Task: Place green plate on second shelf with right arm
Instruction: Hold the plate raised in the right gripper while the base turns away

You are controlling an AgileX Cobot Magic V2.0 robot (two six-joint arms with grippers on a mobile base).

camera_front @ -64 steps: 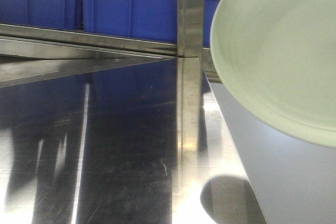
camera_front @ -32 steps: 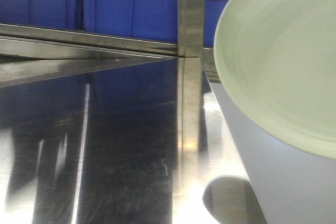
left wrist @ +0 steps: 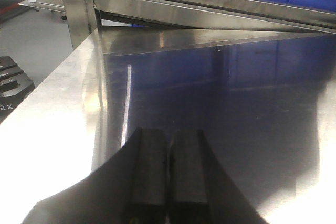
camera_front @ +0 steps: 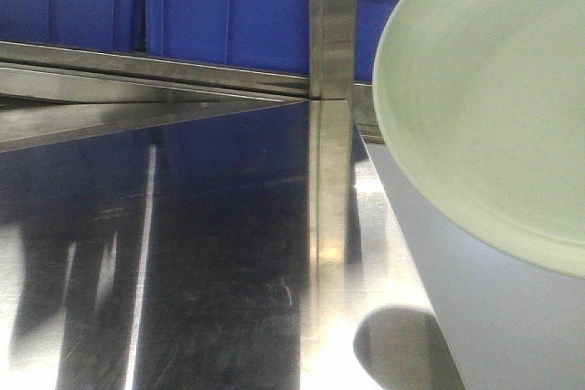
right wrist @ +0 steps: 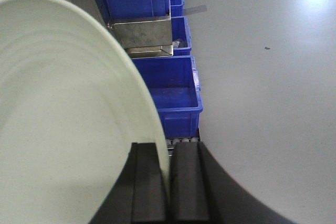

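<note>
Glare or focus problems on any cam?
Front view: green plate close and soft-edged; steel shelf mirrors blue bins, glare patch at bottom. Left wrist view: shelf washed out at left edge. Right wrist view: plate sharp, floor hotspot top right.

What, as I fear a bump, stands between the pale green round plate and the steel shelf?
The upright steel post stands left of the pale green round plate, pinched by the right gripper, but nothing stands between the plate and the steel shelf top.
</note>
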